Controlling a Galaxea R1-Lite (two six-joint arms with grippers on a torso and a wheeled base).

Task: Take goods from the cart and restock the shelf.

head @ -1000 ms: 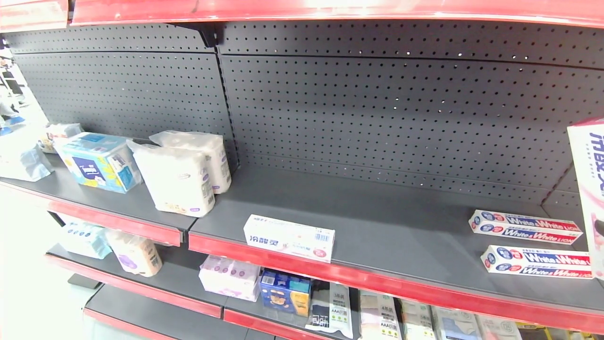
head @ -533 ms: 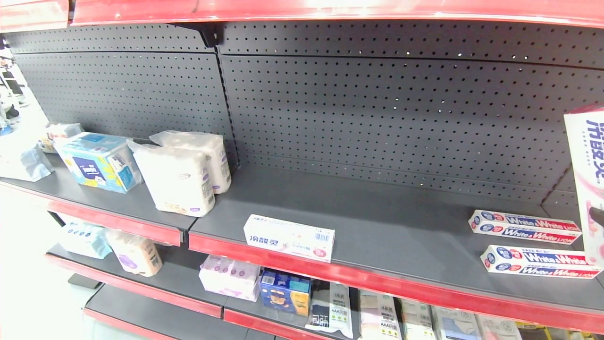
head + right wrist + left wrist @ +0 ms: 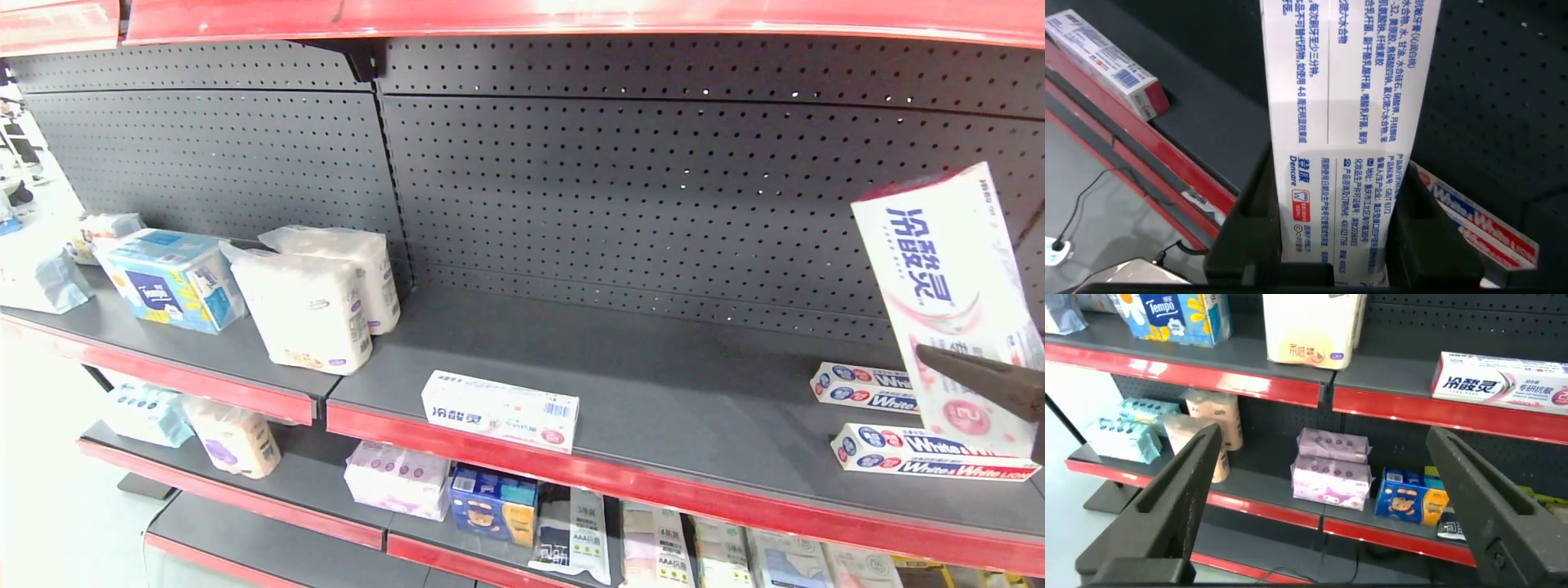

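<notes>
right gripper (image 3: 1339, 241) holding a toothpaste box (image 3: 939, 302) at the right end of the shelf (image 3: 694, 384)

detail: the right gripper's two dark fingers (image 3: 984, 380) are closed against the box's lower part, one on each long side. the box stands nearly on end, its top tipped toward the robot's left, above the shelf board and in front of the pegboard back (image 3: 653, 196). in the head view its lower end overlaps two red-and-white boxes (image 3: 927, 459) lying flat near the red front lip (image 3: 653, 488) – whether it touches them cannot be told. bare board runs from these to a second toothpaste box (image 3: 500, 411) lying along the lip, with tissue packs (image 3: 306, 306) beyond it. the left gripper (image 3: 1324, 433) sits lower, facing the lower shelves, its fingers spread wide and empty.
</notes>
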